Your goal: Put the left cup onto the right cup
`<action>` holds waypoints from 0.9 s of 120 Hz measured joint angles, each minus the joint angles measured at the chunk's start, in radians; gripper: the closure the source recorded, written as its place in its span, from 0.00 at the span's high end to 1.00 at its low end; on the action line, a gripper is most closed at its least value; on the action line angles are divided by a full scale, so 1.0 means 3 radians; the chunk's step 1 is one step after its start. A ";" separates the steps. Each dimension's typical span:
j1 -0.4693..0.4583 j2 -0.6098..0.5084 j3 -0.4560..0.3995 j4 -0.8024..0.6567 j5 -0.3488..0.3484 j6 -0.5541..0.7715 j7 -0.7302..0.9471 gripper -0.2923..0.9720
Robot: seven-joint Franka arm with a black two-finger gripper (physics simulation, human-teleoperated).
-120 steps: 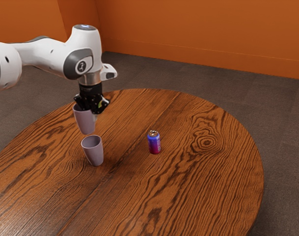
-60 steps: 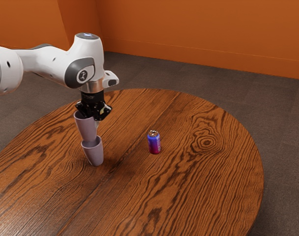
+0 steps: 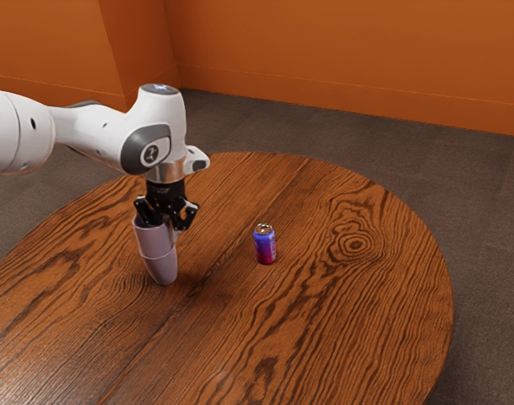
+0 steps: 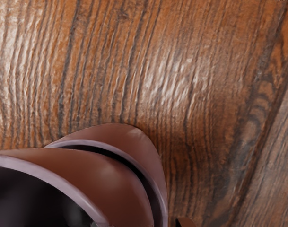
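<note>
My hand [image 3: 162,221] had let go of upper cup [image 3: 154,238], fingers open around its rim. Upper cup sat nested in lower cup [image 3: 163,268], which stood on table [image 3: 341,321] toward exterior view's left. In wrist view, two cup rims lay one inside other just under my hand, wood grain beyond. Can [image 3: 265,244] stood upright, well apart, toward exterior view's right.

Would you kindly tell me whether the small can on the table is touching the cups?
No, the can stands upright on bare wood, well apart from the nested cups toward the exterior view's left.
</note>
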 joint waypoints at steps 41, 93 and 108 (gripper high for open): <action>0.0005 -0.0007 -0.0004 0.0006 0.0009 0.0048 -0.0057 0.68; -0.0052 -0.0391 -0.0050 0.0213 0.0027 -0.0276 -0.0081 0.76; -0.0066 -0.0546 -0.0063 0.0278 0.0022 -0.0482 -0.0021 0.76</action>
